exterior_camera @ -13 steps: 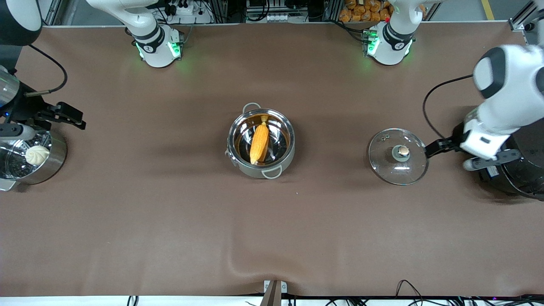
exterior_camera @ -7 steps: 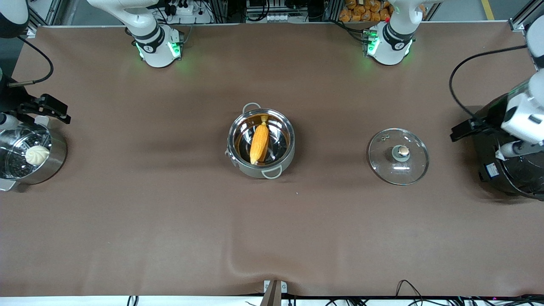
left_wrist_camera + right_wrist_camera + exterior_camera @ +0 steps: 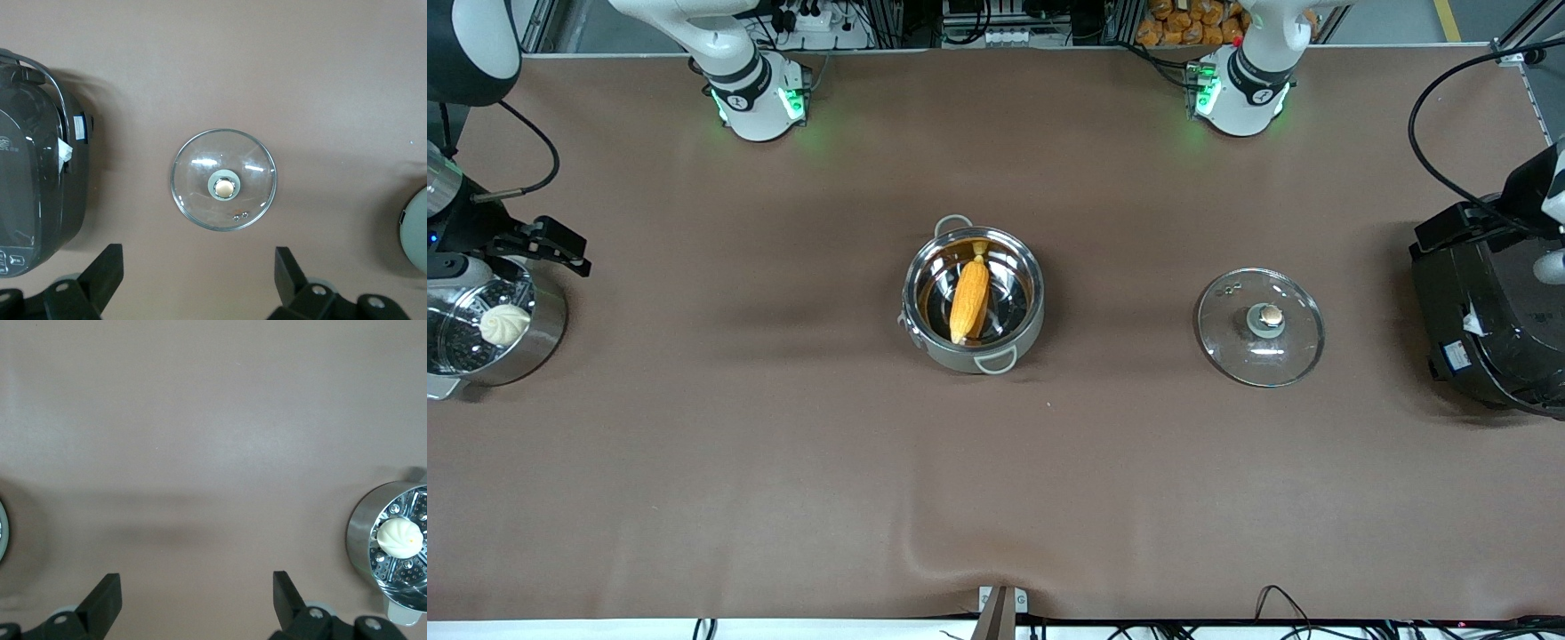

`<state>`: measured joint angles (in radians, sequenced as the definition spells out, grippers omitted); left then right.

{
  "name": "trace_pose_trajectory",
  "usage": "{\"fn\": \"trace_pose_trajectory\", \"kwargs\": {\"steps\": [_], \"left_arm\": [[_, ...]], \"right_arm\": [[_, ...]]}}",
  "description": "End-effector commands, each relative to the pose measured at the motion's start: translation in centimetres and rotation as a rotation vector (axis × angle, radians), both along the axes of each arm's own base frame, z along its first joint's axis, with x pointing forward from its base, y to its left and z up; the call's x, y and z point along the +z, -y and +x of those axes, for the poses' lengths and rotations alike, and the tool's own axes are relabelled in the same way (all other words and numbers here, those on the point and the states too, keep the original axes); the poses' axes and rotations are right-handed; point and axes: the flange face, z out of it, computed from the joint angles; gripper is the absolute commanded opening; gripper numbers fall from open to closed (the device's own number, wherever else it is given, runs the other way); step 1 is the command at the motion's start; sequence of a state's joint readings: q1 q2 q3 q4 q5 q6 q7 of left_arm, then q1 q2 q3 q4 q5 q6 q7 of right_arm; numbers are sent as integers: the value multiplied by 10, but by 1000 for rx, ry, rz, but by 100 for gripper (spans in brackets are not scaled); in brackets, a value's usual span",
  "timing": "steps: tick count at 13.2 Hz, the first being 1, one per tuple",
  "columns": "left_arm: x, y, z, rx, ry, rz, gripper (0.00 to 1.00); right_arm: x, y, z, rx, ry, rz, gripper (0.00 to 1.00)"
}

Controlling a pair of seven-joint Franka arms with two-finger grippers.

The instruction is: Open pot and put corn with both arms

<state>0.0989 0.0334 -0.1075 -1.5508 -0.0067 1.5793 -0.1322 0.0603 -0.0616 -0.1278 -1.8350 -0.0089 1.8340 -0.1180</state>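
Left wrist view showed the left gripper (image 3: 193, 280) spread wide and empty above the lid (image 3: 223, 179); the right gripper (image 3: 193, 600) likewise gaped empty beside the steamer pot (image 3: 393, 563). The corn (image 3: 969, 299) lay inside the pot (image 3: 972, 299). Judgement: work appeared complete; both arms should retract high and clear.

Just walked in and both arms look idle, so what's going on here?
Nothing is being handled. The corn cob lies inside the open steel pot mid-table, and its glass lid rests flat on the table toward the left arm's end. The left pincer is open and empty above the rice cooker; the right pincer is open and empty by the steamer pot holding a white bun.
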Motion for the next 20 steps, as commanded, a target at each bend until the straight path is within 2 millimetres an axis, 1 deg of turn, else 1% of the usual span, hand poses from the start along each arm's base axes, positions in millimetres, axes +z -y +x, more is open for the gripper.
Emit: {"fn": "trace_pose_trajectory", "kwargs": {"steps": [1,2,3,4,8,11,13,15,20], "left_arm": [[18,2,-8,-36,-3,11,100],[18,5,-9,-41,-13,9,100],[23,6,-11,-42,-13,11,100],[23,4,-11,-39,-21,11,100],[28,3,-10,-36,-29,11,100],[28,8,-13,-45,-42,10,100],[31,8,-15,-46,-41,3,100],[34,6,-22,-51,-53,0,100],[41,9,-29,-69,-51,-2,100]], "right_arm": [[4,-2,-7,9,-6,-12,100],[7,-2,-8,10,-15,-10,100],[10,-3,-8,11,-17,-9,100],[9,-3,-8,9,-30,-8,100],[17,-2,-10,8,-51,-13,100],[14,-4,-14,8,-95,-5,100],[23,-4,-17,8,-104,-3,100],[37,-5,-18,10,-110,-3,100],[41,-5,-20,10,-119,-2,100]]}}
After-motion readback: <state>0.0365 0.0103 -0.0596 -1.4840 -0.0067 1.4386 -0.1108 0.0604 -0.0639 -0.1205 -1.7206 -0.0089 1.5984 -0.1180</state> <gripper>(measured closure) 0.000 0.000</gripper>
